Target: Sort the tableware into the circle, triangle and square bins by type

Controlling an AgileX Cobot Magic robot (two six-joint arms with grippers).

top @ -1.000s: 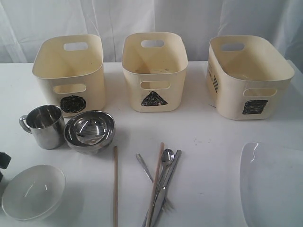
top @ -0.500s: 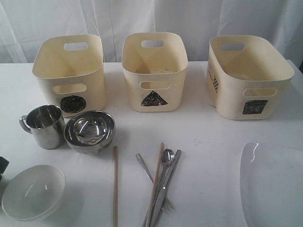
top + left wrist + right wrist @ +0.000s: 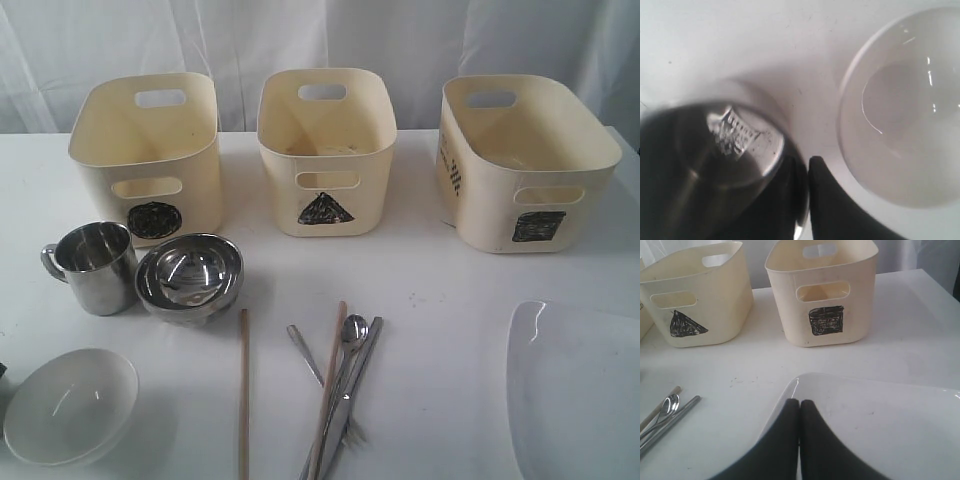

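Observation:
My left gripper [image 3: 807, 162] is pinched on the wall of a steel mug [image 3: 735, 145], one finger inside and one outside, beside the white bowl [image 3: 905, 110]. This mug and my right gripper lie outside the exterior view. There, another steel mug [image 3: 95, 268] touches the steel bowl [image 3: 190, 275], with the white bowl [image 3: 70, 405] in front. Chopsticks [image 3: 243, 390], spoon [image 3: 350, 335] and other cutlery lie mid-front. My right gripper [image 3: 800, 402] is shut and empty over the white plate [image 3: 880, 420]. The circle bin [image 3: 150, 150], triangle bin [image 3: 325, 150] and square bin [image 3: 525, 165] stand behind.
A white curtain hangs behind the bins. The white plate [image 3: 580, 390] runs off the exterior view's front right corner. Bare white tabletop [image 3: 450, 290] shows between the bins and the cutlery.
The dark tip of my left gripper at the exterior view's left edge has slid down and almost out of that view. Nothing on the table has moved.

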